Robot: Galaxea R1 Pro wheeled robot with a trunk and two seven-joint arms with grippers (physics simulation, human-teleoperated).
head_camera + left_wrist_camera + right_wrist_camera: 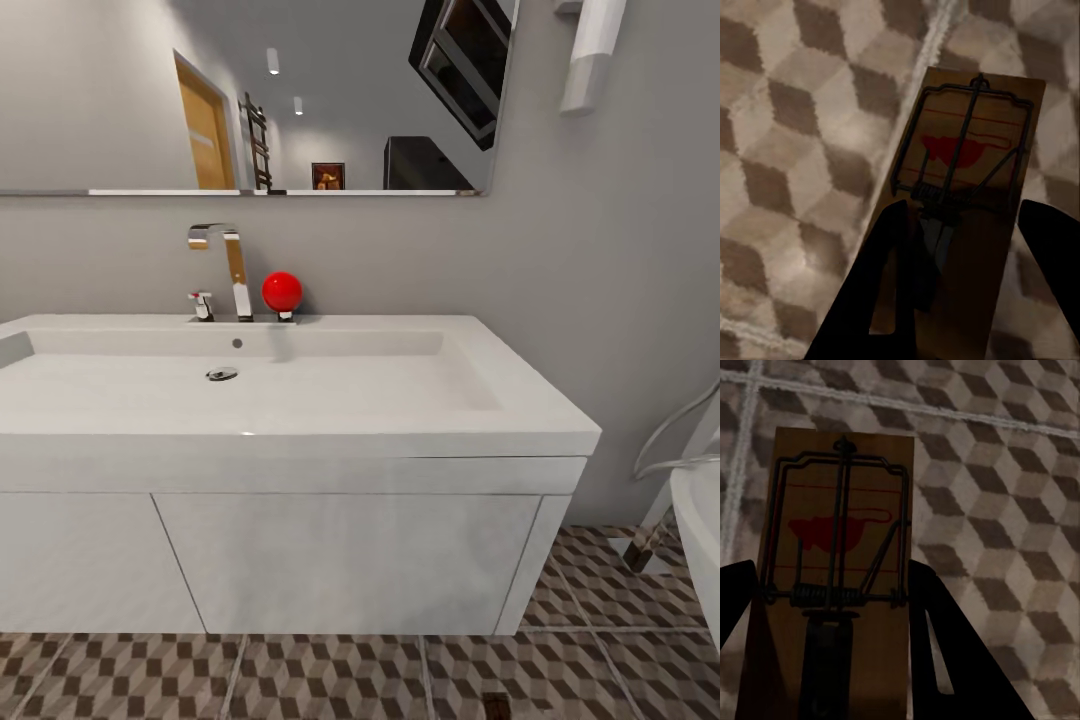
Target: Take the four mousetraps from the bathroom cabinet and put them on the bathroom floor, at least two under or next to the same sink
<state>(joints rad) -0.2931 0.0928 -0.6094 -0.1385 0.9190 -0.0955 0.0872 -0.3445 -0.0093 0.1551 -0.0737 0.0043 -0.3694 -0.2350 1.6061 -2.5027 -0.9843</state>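
Mousetraps: left pincer (964, 281) clamps one (967, 187) | right pincer (832, 652) clamps another (840, 555) | both above bathroom floor (1005, 472)

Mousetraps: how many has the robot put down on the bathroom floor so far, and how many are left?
Not settled yet. Each wrist view shows a mousetrap between dark fingers above the cube-patterned floor: one in the left gripper, one in the right gripper; whether either touches the tiles is unclear. In the head view, the small dark item at the bottom edge is the end of the right gripper's mousetrap. The remaining traps still need placing.
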